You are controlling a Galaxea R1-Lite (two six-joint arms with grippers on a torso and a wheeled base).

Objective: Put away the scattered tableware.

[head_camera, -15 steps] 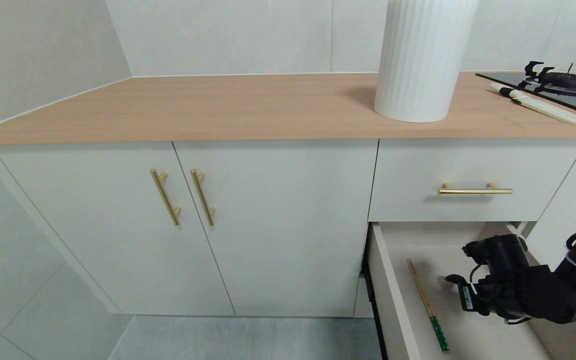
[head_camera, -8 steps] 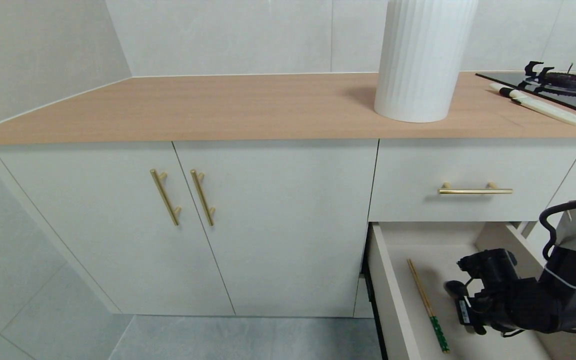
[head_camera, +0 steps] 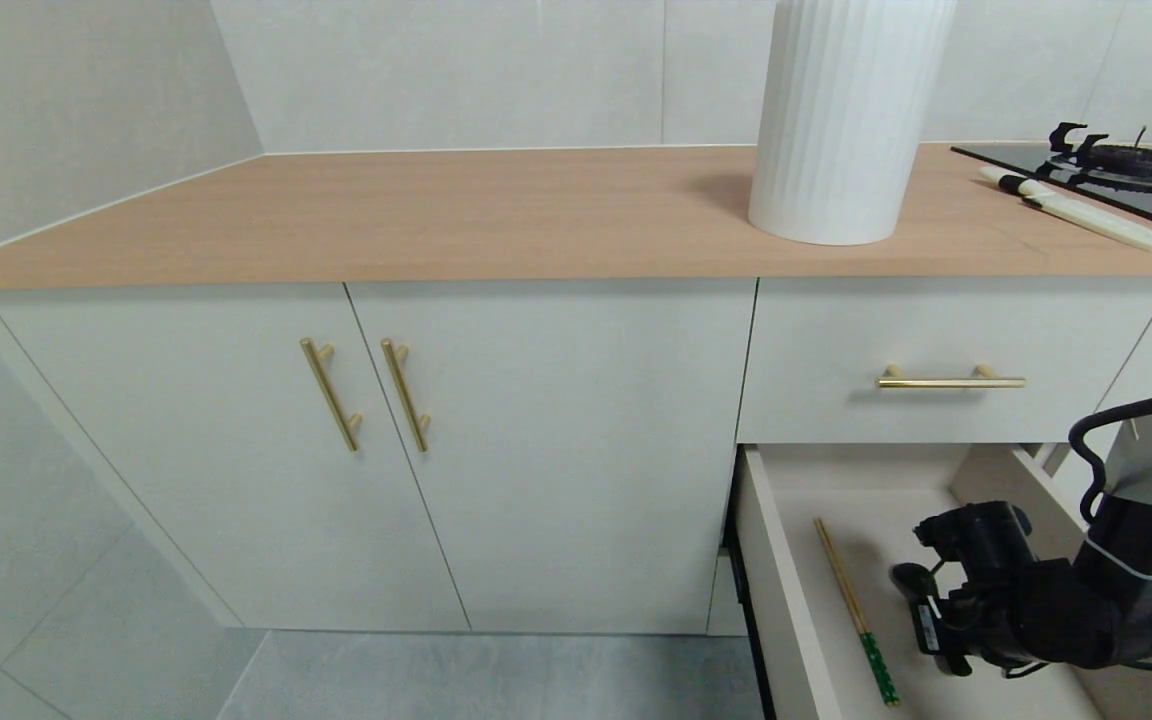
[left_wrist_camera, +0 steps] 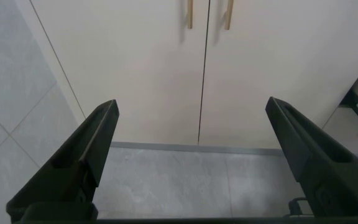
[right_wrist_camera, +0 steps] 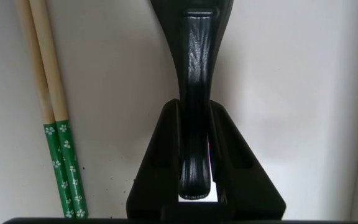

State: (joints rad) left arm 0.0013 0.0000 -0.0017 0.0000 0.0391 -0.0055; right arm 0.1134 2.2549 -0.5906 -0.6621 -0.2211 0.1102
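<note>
Black spoon [right_wrist_camera: 194,62] held by right hand [right_wrist_camera: 194,124] in drawer [head_camera: 774,560] beside chopsticks [head_camera: 851,600]; left hand [left_wrist_camera: 190,106] wide.

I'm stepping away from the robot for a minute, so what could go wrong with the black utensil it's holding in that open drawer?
1. The right gripper clamps the black glossy utensil close beside the wooden chopsticks with green patterned ends in the open white drawer. Released here, it could land on or nudge them.
2. The arm sits low inside the drawer, so a sideways pull might catch a drawer wall.
</note>
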